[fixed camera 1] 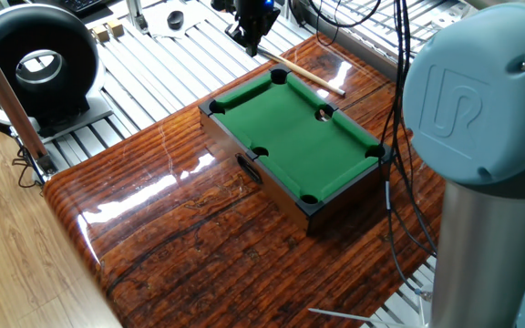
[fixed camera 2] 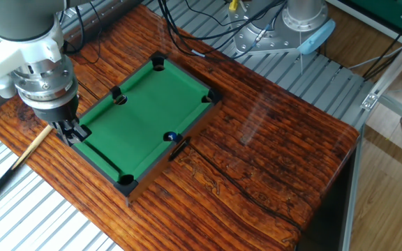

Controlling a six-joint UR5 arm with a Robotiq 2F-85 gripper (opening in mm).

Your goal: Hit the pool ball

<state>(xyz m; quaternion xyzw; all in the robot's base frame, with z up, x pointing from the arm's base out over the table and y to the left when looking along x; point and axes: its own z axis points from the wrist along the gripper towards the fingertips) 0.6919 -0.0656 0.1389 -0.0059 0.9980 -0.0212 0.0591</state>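
1. The ball (fixed camera 2: 171,137), dark blue with a white patch, sits down in a side pocket on the long rail of the pool table (fixed camera 2: 187,81). In one fixed view it is hidden at that pocket.
2. The pool table is a small black-framed box standing on a glossy wooden table (fixed camera 2: 278,153).
3. The cue (fixed camera 2: 19,162) lies off the pool table's end, on the wood and out over the metal slats; its pale shaft shows in one fixed view (fixed camera 1: 313,79), just beside the end rail.
4. The gripper (fixed camera 2: 73,132) hangs at that end rail, over the cue. Its dark fingers look close together, but whether they clamp the cue cannot be told.
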